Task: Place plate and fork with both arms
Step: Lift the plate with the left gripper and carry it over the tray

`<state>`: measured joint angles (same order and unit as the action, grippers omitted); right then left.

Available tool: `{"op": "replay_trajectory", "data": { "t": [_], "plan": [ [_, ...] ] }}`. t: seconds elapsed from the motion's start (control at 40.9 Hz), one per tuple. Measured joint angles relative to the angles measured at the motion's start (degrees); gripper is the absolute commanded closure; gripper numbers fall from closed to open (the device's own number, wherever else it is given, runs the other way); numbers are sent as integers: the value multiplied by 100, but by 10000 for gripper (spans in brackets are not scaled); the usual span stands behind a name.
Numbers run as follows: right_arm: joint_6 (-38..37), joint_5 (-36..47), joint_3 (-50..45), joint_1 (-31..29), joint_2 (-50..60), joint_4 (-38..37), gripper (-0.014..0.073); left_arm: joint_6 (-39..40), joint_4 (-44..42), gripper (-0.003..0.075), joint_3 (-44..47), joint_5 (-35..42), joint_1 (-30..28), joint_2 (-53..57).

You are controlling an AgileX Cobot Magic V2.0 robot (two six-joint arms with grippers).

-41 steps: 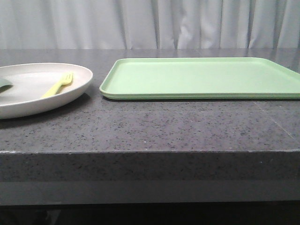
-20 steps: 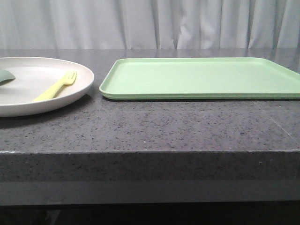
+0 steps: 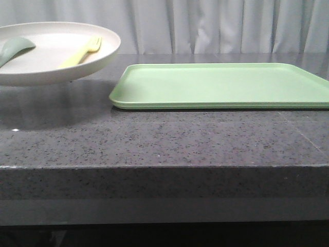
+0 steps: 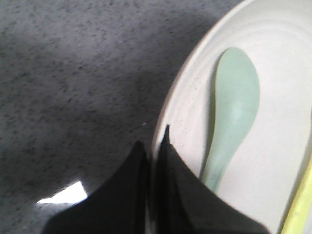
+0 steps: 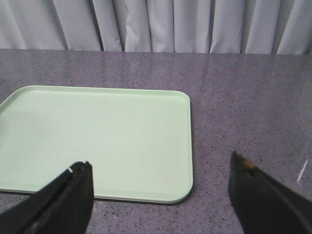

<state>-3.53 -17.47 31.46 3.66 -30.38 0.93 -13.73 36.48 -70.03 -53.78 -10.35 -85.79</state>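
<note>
The cream plate hangs in the air above the counter at the far left of the front view, tilted a little. The pale-yellow fork lies in it, beside a teal-green spoon. In the left wrist view my left gripper is shut on the plate's rim, one finger under and one over it. The spoon lies just inside the rim and a sliver of the fork shows at the edge. My right gripper stands open over the counter near a corner of the tray, holding nothing.
A rectangular light-green tray lies flat on the dark speckled counter, right of the plate; its corner shows in the right wrist view. White curtains hang behind. The counter's front edge runs across the front view.
The plate, with fork and spoon in it, has risen off the counter and shifted slightly right towards the tray. The tray has not moved.
</note>
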Motion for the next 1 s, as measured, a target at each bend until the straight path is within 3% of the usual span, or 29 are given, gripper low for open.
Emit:
{"op": "replay_trajectory", "data": {
  "t": [0.171, 0.269, 0.685, 1.002],
  "plan": [
    [0, 0, 0, 0, 0, 0, 1, 41, 91, 738, -331, 203, 354, -13],
    [0, 0, 0, 0, 0, 0, 1, 358, -117, 738, -676, 275, 850, -210],
    [0, 0, 0, 0, -3, 0, 1, 1613, -884, 738, -2931, 193, 2879, -2295],
    [0, 0, 0, 0, -3, 0, 1, 2053, -908, 738, -4403, 27, 3519, -3682]
  ]
}}
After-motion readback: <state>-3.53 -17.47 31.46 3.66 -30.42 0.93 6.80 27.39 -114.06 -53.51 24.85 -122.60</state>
